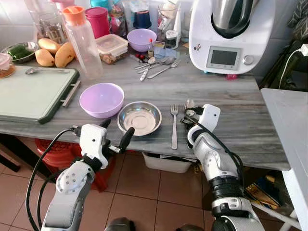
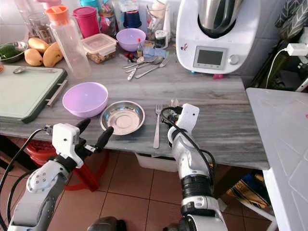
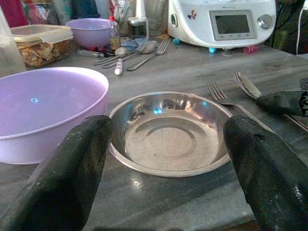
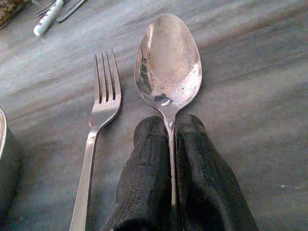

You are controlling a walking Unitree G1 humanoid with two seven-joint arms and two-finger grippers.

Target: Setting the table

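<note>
- A lilac plastic bowl (image 1: 101, 99) sits near the front edge of the grey marble-look counter (image 1: 226, 91), just right of the green cutting board (image 1: 33, 92); it looks already placed as part of the setting.
- The left gripper (image 1: 114, 136) hangs just off the counter's near edge, its two black fingers spread wide with nothing between them, aimed at the bowls.
- A round stainless-steel dish (image 1: 140, 118) rests just right of the lilac bowl, rims close or touching; it too seems set.
- A stainless-steel fork (image 1: 174, 124) lies right of the dish, tines pointing to the far side, handle toward the near edge.
- A large stainless-steel spoon (image 4: 168, 67) lies just right of the fork and parallel to it, bowl facing up on the counter; the right gripper (image 4: 171, 159) is clamped on its handle, fingers pinched tight.
- Judgement: the setting is nearly complete; releasing the spoon remains, and perhaps more pieces from the loose cutlery (image 1: 156, 66) far back by the white kitchen machine (image 1: 231, 33).
</note>
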